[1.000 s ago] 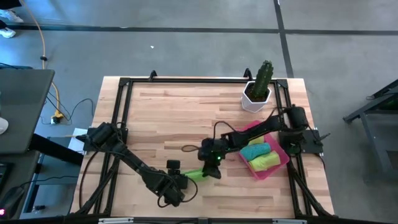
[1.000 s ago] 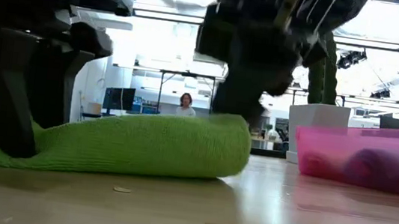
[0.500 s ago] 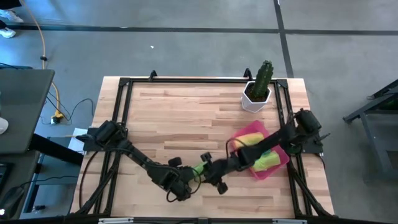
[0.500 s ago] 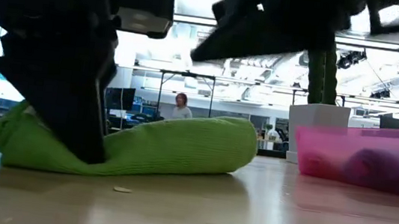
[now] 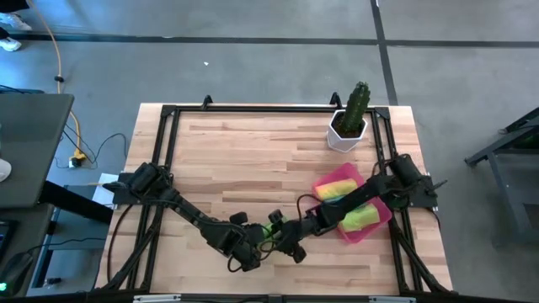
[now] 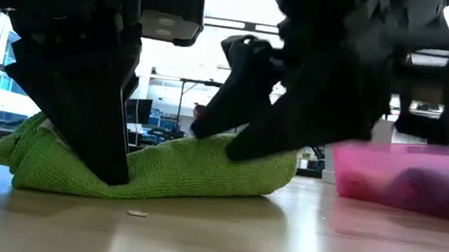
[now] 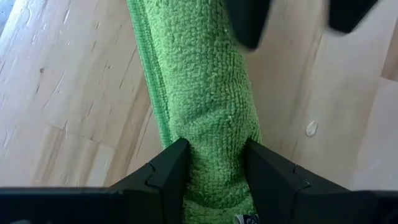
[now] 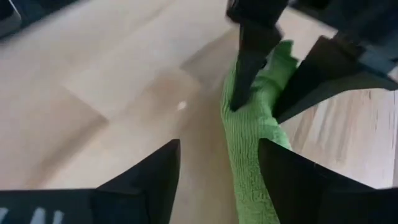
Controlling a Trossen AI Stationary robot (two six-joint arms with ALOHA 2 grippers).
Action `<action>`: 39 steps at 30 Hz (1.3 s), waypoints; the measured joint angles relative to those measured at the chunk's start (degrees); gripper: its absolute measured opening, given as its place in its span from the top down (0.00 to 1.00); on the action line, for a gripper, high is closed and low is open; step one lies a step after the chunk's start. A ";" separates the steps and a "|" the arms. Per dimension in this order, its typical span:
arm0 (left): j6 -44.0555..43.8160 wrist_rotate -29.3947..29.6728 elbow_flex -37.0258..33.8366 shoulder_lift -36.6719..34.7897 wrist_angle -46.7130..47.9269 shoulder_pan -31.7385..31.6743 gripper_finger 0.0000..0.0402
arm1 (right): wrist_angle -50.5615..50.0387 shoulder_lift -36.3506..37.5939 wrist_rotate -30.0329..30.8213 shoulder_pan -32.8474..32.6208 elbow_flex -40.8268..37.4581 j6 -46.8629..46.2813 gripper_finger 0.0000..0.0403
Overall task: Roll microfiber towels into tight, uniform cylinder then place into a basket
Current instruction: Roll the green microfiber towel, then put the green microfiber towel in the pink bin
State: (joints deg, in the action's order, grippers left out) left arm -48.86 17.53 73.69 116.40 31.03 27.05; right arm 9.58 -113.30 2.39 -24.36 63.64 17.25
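While clamped at one end, lime green towel [image 6: 161, 165] lies rolled into a cylinder on wooden table [image 5: 253, 160], near its front edge, about midway across. Long axis runs roughly left to right across the table, tilted a little: left end nearer the front edge, right end pointing toward basket [image 5: 375, 220]. Roll looks looser and bunched at the left end, rounder at the right.

Left gripper [image 7: 214, 168] pinches that left end, fingers [image 7: 168, 171] pressed into the cloth on both sides, closed as far as the roll's thickness allows. Right gripper [image 8: 217, 168] is set at the opposite end, fingers [image 8: 155, 174] partly open with the roll running up between them; whether they touch the cloth cannot be told. Seen from table height, both dark grippers come down onto the roll, left one at its bunched end, right one over its rounded end.

Basket sits to the right, well apart from the roll, holding rolled towels, a yellow-green one [image 5: 360, 218] visible beside the right arm. White pot with cactus [image 5: 349, 118] stands behind the basket.
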 joint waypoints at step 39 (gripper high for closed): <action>5.81 -9.86 -0.15 -5.71 5.85 3.52 0.64 | -0.92 -4.78 3.57 5.03 0.13 -5.24 0.97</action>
State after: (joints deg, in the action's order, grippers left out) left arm -43.05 7.66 73.54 110.69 36.88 30.57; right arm 8.66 -118.08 5.96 -19.33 63.77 12.01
